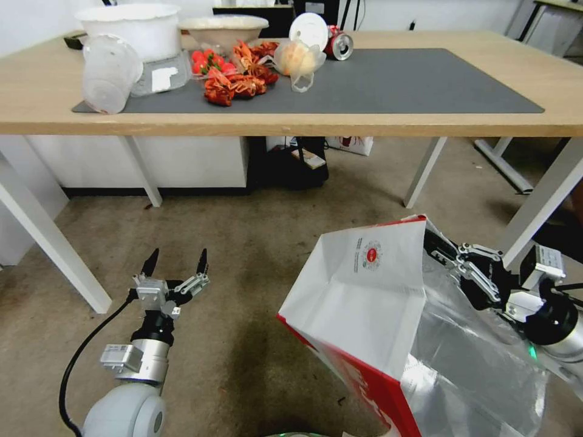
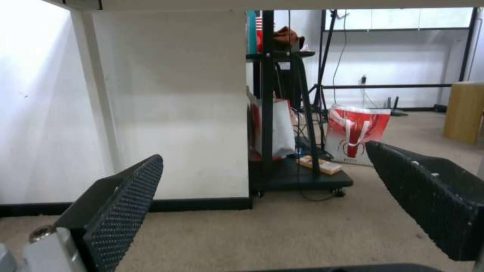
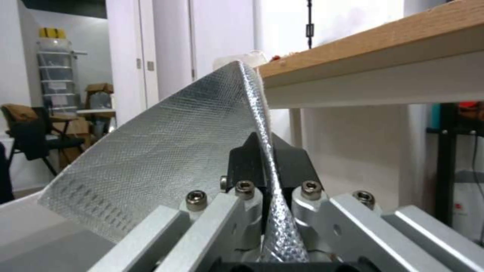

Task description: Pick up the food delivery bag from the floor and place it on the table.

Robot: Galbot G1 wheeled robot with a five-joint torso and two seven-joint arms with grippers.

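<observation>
Bright, even light (soft shadows under table (image 1: 303, 124)), edges distorted.

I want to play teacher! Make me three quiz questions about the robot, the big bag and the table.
1. True or false: the right gripper is pinching the foil edge of the food delivery bag.
2. Which describes the left gripper? A) open, holding nothing, above the floor; B) shut on a can; C) resting on the table.
3. Fill in: the red crayfish on the table lie on a dark grey ____.

Key:
1. True; its fingers are closed on the silver lining.
2. A.
3. Mat.
</observation>
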